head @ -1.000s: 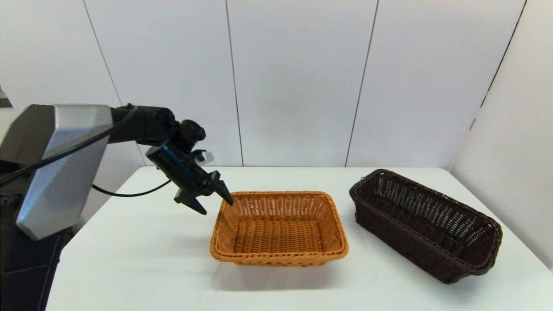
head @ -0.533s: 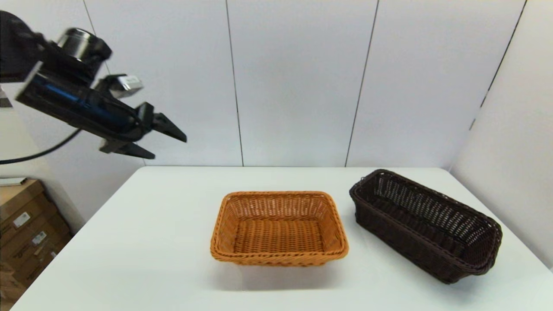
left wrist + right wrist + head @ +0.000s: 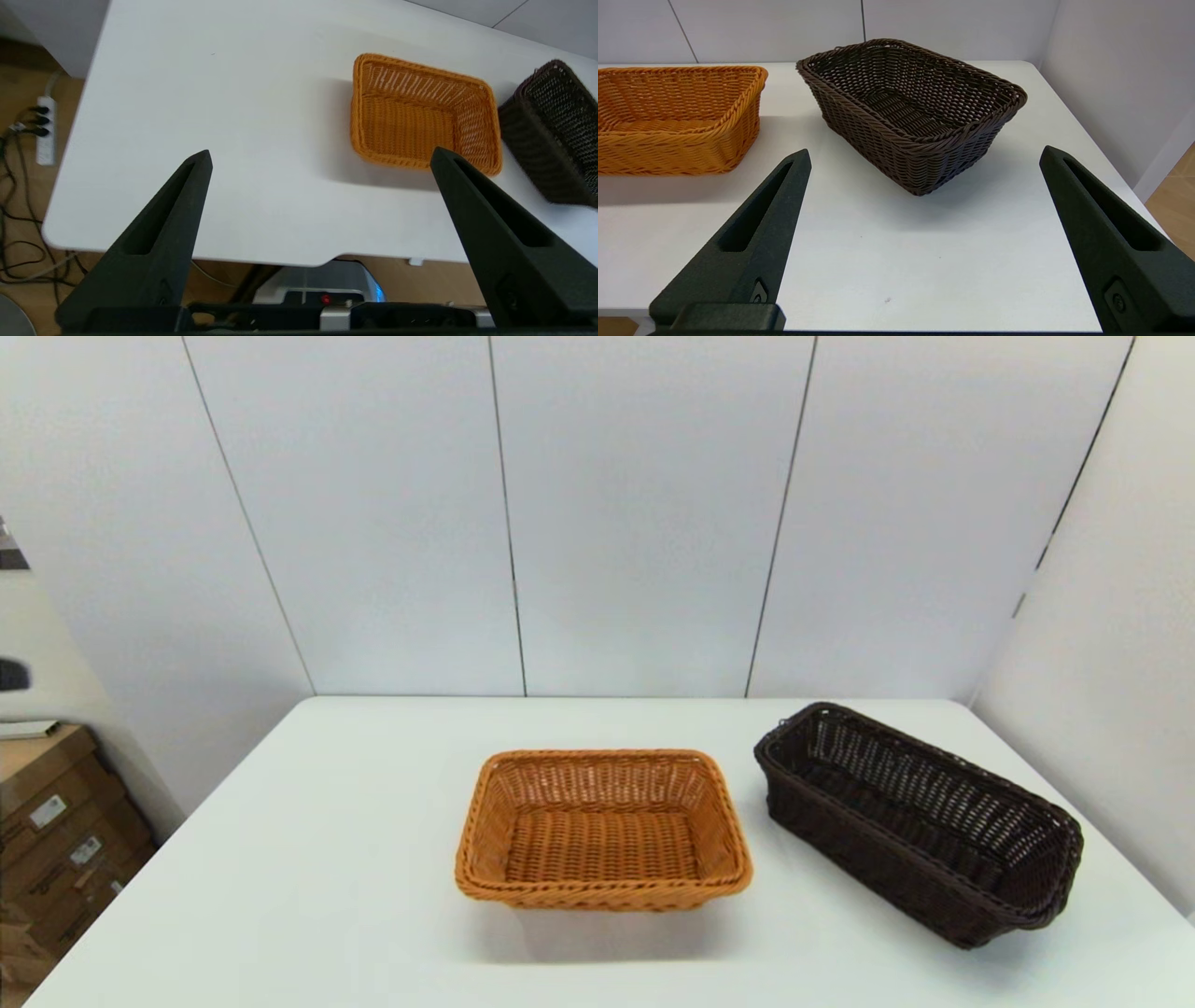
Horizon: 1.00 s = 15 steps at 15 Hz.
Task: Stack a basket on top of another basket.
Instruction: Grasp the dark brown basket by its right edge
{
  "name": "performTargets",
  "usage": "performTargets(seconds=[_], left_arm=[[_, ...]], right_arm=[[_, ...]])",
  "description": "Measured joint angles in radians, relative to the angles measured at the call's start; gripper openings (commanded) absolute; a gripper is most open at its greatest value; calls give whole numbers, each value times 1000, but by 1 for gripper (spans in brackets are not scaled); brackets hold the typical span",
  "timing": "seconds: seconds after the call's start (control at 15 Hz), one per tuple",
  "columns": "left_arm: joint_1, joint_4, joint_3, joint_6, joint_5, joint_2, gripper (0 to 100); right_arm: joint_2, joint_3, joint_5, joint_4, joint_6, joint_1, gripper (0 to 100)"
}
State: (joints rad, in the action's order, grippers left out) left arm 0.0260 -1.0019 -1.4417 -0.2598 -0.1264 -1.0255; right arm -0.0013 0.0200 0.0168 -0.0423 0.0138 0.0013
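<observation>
Orange-tan rectangular wicker basket beside dark brown rectangular wicker basket, apart, unstacked; left gripper and right gripper both spread wide, empty.

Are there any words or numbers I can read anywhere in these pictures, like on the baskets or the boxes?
No words can be read.
Orange basket: no writing.
Dark basket: no writing.
Cardboard boxes beside the table: small white labels, too small and blurred to read.
Left tool and right tool: no writing shows.
</observation>
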Motion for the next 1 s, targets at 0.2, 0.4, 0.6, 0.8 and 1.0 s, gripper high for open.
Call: performTargets(seconds=[0.2, 0.4, 0.6, 0.8, 1.0], left_arm=[[2, -2, 197, 47, 22, 316, 100], [2, 27, 370, 134, 39, 601, 100], [-10, 193, 580, 201, 111, 799, 100], [-16, 536, 889, 238, 200, 884, 100], [-22, 871, 1209, 300, 251, 951, 100]], right_arm=[[0, 0, 0, 0, 0, 0, 100], [0, 0, 0, 0, 0, 0, 100], [0, 0, 0, 0, 0, 0, 100], [0, 0, 0, 0, 0, 0, 100], [0, 0, 0, 0, 0, 0, 100]])
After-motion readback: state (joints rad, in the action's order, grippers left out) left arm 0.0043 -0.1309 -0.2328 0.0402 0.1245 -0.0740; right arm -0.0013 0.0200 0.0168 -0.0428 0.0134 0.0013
